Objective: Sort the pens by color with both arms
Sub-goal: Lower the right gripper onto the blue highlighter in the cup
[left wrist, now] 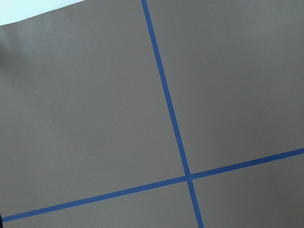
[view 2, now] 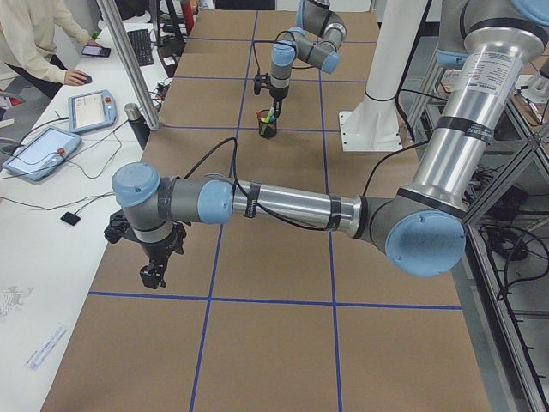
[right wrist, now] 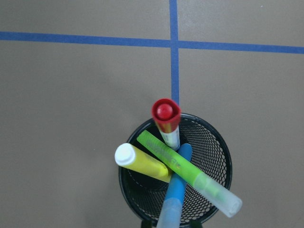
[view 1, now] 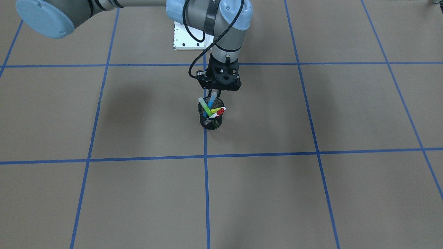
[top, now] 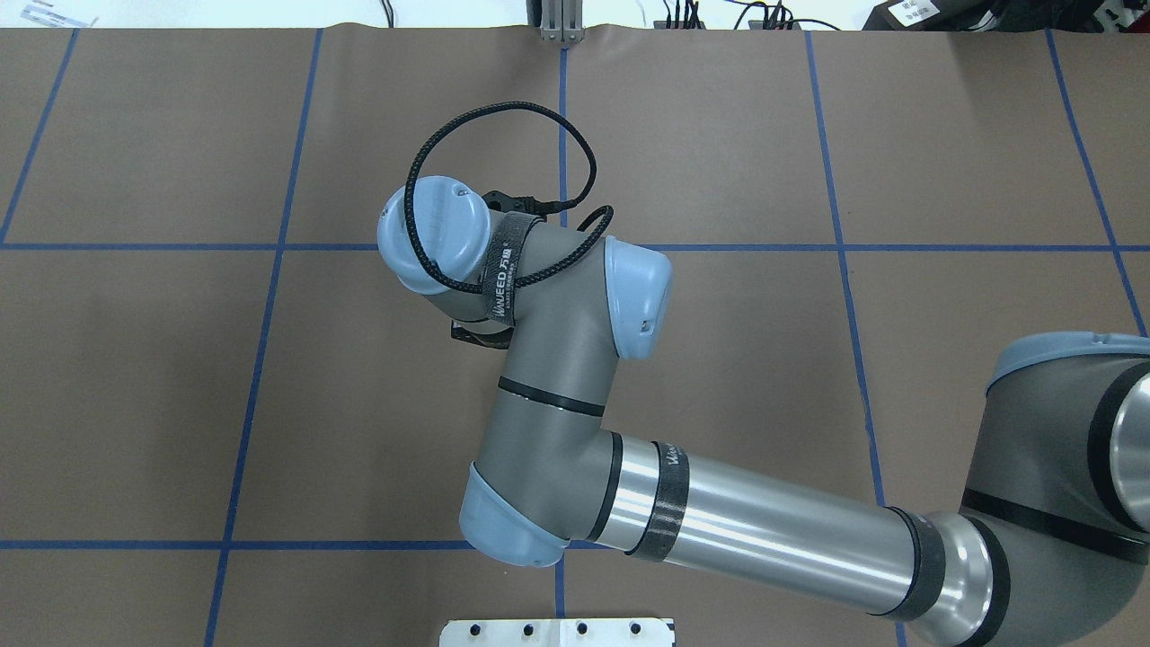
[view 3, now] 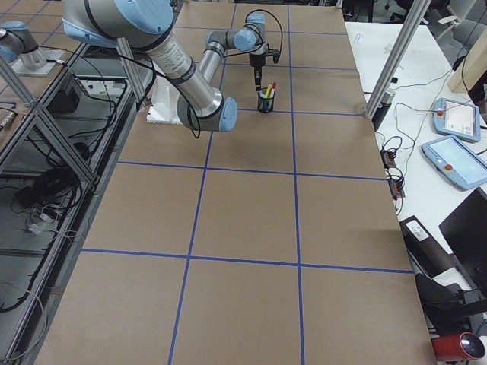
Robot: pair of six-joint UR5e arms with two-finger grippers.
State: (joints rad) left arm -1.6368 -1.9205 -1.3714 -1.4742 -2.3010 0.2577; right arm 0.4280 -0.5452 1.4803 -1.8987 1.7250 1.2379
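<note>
Sorting has not begun. All four pens stand bunched in the black wire-mesh cup (right wrist: pixel 216 142), which sits on a blue tape line of the brown, tape-gridded surface (view 1: pixel 311 193).

In the right wrist view:
- The white-barrelled pen with the red cap (right wrist: pixel 166 114) leans to the cup's 12 o'clock.
- The yellow pen with the white end (right wrist: pixel 142 164) leans to 9 o'clock.
- The green pen with the clear cap (right wrist: pixel 185 171) slants out past the rim at 4 o'clock.
- The blue pen with the translucent cap (right wrist: pixel 176 190) points to 6 o'clock and passes under the green one.

The right arm's black two-finger claw (view 1: pixel 214 92) hangs directly over the cup. Its jaws look spread to either side of the blue pen's cap and are pinching nothing. The step in hand looks like the first pick, most likely the blue pen.

The next move calls for a firm pinch on the cap. The lift should then run along the pen's own lean, because the green pen lies across it and the light cup could tip or drag.

The left arm's claw (view 2: pixel 154 276) hovers over bare surface well apart from the cup. Whether it is spread or pressed together cannot be told.
</note>
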